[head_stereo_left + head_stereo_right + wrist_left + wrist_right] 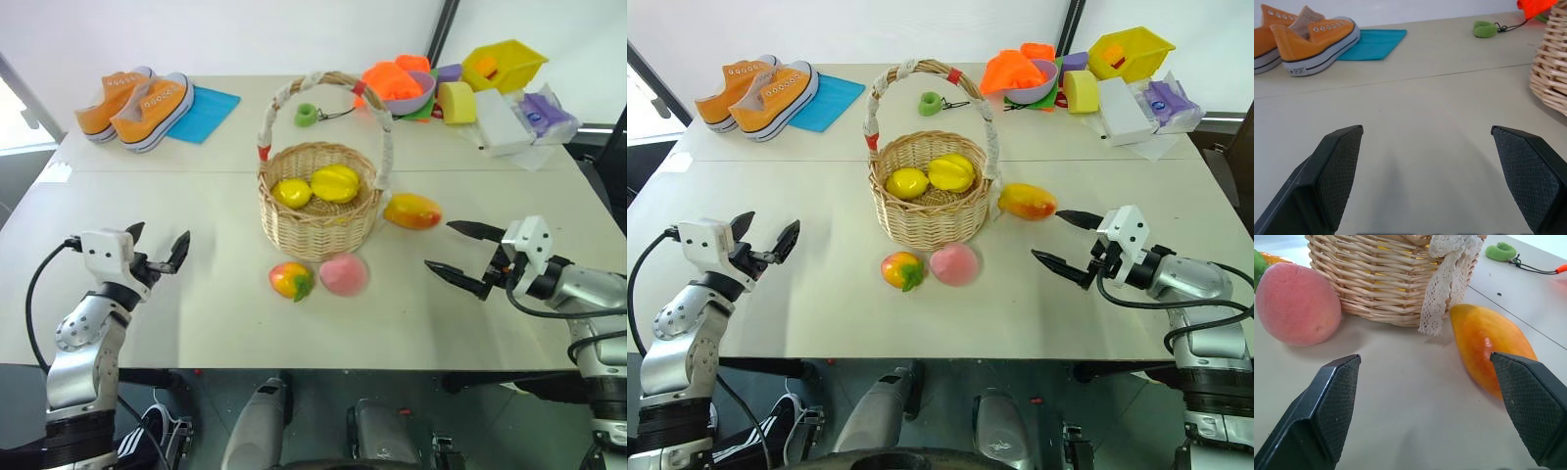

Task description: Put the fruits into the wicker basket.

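- The wicker basket (319,201) is set near the middle of the tabletop (196,294); two yellow fruits (315,186) are seen lying inside it, side by side.
- The pink peach (344,274) and the orange-yellow round fruit (291,280) with a green leaf are placed just beside the basket, on the side towards the near edge, the two close together.
- The mango (412,211) is laid on the tabletop just beside the basket, towards the right edge, close to the lace at the handle's end.
- The left gripper (157,247) is held over the near left part of the tabletop, its fingers spread wide, with nothing between them.
- The right gripper (460,252) is held near the right edge, pointed towards the mango and peach; its fingers are spread wide and nothing is held.
- Orange shoes (137,104) are set at the far left corner.
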Motion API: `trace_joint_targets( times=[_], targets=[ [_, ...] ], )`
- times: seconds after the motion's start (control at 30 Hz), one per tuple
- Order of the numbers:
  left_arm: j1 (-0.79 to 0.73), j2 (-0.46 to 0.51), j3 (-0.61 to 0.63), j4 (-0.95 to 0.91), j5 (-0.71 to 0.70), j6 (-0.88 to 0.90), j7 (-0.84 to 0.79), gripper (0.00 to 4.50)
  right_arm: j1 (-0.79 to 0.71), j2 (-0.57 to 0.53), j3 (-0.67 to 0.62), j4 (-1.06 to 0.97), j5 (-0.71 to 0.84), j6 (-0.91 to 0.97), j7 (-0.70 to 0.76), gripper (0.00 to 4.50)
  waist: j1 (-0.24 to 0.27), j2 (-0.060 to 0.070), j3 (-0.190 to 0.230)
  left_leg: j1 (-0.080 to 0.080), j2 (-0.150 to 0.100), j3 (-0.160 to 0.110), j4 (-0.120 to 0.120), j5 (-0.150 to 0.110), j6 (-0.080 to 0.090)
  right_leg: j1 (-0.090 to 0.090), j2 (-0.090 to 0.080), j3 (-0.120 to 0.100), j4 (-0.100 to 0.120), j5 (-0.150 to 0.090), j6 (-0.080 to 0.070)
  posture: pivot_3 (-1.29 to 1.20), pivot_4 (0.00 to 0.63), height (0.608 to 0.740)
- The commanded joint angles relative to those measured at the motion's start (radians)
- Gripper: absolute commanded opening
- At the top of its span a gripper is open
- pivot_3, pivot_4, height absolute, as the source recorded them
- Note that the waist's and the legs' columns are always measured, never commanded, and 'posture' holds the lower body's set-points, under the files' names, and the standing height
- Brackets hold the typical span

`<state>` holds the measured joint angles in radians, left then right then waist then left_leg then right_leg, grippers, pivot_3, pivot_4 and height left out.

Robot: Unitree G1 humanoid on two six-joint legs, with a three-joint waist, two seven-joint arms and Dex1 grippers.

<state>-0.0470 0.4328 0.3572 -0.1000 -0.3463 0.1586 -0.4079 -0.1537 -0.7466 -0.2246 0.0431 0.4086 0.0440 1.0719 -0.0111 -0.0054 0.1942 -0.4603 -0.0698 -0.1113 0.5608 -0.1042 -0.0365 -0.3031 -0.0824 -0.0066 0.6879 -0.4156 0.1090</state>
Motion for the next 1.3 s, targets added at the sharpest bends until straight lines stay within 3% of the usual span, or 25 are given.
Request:
trace_joint_targets(
  times=[0.03, 0.47, 0.67, 0.87, 1.07, 1.3],
  targets=[
    [-0.006, 0.010, 0.017, -0.010, 0.011, -0.040, 0.003, 4.50, 0.010, -0.010, -0.031, -0.029, 0.015, -0.013, 0.000, 4.43, -0.001, 0.000, 0.000, 0.000, 0.000, 0.000, 0.000, 0.000, 0.000, 0.000, 0.000, 0.000, 0.000, 0.000, 0.000, 0.00, 0.150, 0.740],
    [0.009, 0.025, -0.008, -0.018, 0.005, -0.047, -0.066, 4.50, 0.018, -0.006, -0.027, -0.032, 0.014, -0.023, -0.005, 4.43, -0.001, 0.000, 0.000, 0.000, 0.000, 0.000, 0.000, 0.000, 0.000, 0.000, 0.000, 0.000, 0.000, 0.000, 0.000, 0.00, 0.150, 0.740],
    [0.055, 0.052, -0.020, -0.069, -0.016, -0.102, -0.174, 4.50, 0.022, -0.013, -0.032, -0.032, 0.019, -0.031, 0.008, 4.43, -0.001, 0.000, 0.000, 0.000, 0.000, 0.000, 0.000, 0.000, 0.000, 0.000, 0.000, 0.000, 0.000, 0.000, 0.000, 0.00, 0.150, 0.740],
    [0.106, 0.128, -0.186, -0.217, -0.038, -0.098, -0.394, 4.50, 0.065, -0.054, -0.015, -0.144, 0.072, 0.027, 0.091, 4.43, 0.006, 0.000, 0.000, 0.000, 0.000, 0.000, 0.000, 0.000, 0.000, -0.001, -0.001, 0.001, -0.001, 0.000, 0.000, 0.00, 0.150, 0.740],
    [0.072, 0.149, -0.319, -0.230, 0.003, -0.094, -0.465, 4.50, 0.096, -0.048, -0.005, -0.182, 0.054, 0.033, 0.080, 4.43, 0.001, 0.000, 0.000, 0.000, 0.001, 0.000, 0.000, -0.001, 0.000, -0.001, -0.002, 0.001, -0.002, 0.000, -0.001, 0.00, 0.150, 0.740],
    [-0.071, 0.126, -0.405, -0.137, 0.104, -0.088, -0.425, 4.50, 0.131, -0.061, 0.003, -0.243, 0.062, 0.054, 0.075, 4.43, 0.003, 0.000, 0.000, 0.000, 0.001, 0.000, 0.000, -0.001, 0.001, 0.000, 0.000, 0.000, -0.003, 0.000, 0.000, 0.00, 0.150, 0.740]
  ],
)
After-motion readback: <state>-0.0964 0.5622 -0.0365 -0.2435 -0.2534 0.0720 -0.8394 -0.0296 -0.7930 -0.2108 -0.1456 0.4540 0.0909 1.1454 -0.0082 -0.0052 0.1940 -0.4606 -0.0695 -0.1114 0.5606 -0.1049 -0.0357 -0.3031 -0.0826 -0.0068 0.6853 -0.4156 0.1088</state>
